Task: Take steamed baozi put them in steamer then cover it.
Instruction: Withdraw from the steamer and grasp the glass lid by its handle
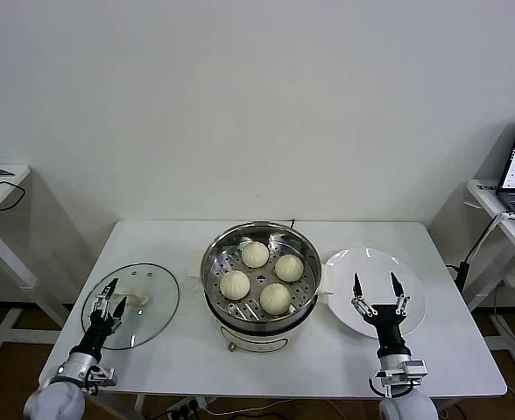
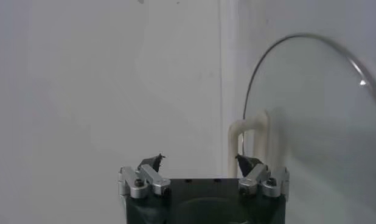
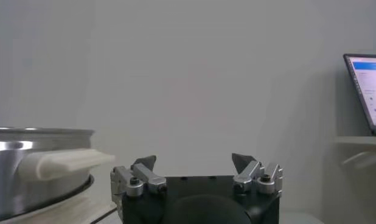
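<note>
- The four steamed baozi (image 1: 257, 277) already sit in the steamer (image 1: 259, 289), spread over its perforated tray; the white plate (image 1: 412, 302) to the steamer's right holds none.
- Judging by this, only the covering is left, so the thing that matters now is the glass lid (image 1: 144, 311), lying flat on the table (image 1: 179, 359) to the steamer's left, just beside it but not touching.
- The left gripper (image 1: 110, 304) hovers over the lid's outer part, on the side away from the steamer, jaws spread wide and empty. It is by far the nearer arm.
- The lid's white handle (image 1: 137, 299) lies just toward the steamer from that gripper; in the left wrist view the handle (image 2: 252, 143) stands right ahead of one fingertip, off-centre between the jaws.
- A grasp would probably need a small shift downward to centre the handle.
- The right gripper (image 1: 378, 293) hangs over the plate, right of the steamer, also wide and empty, waiting.
</note>
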